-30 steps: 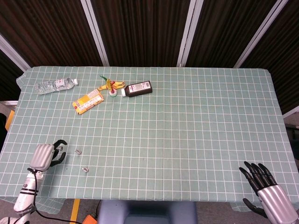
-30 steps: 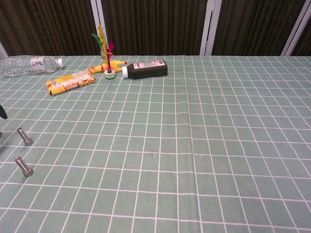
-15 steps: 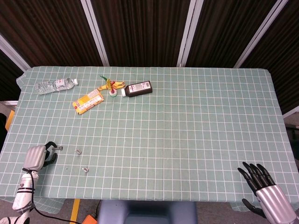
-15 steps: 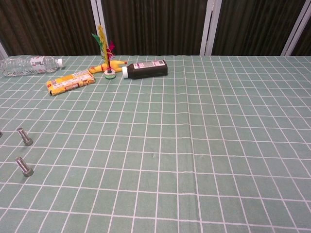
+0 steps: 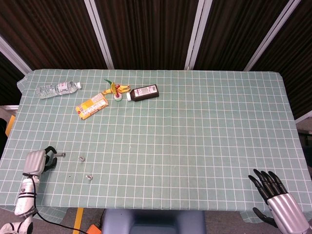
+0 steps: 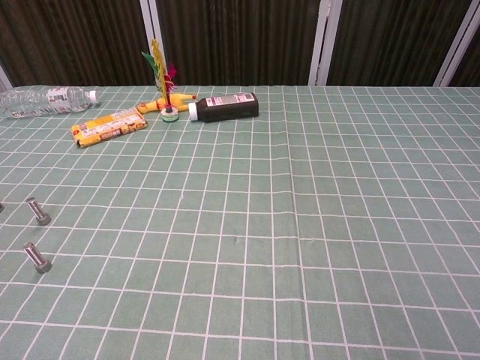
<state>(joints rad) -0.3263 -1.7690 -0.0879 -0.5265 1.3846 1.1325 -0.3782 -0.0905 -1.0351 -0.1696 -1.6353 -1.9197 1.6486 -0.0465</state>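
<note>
At the lower left of the head view, a small steel bolt lies by the curled left hand; two loose bolts lie nearby. At lower right, the right hand is kept spread and empty

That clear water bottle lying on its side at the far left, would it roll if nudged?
Probably. The water bottle lies on its side on flat cloth, so a sideways push would likely roll it. It looks nearly empty, so probably light. Its thin clear plastic may dent when squeezed.
</note>
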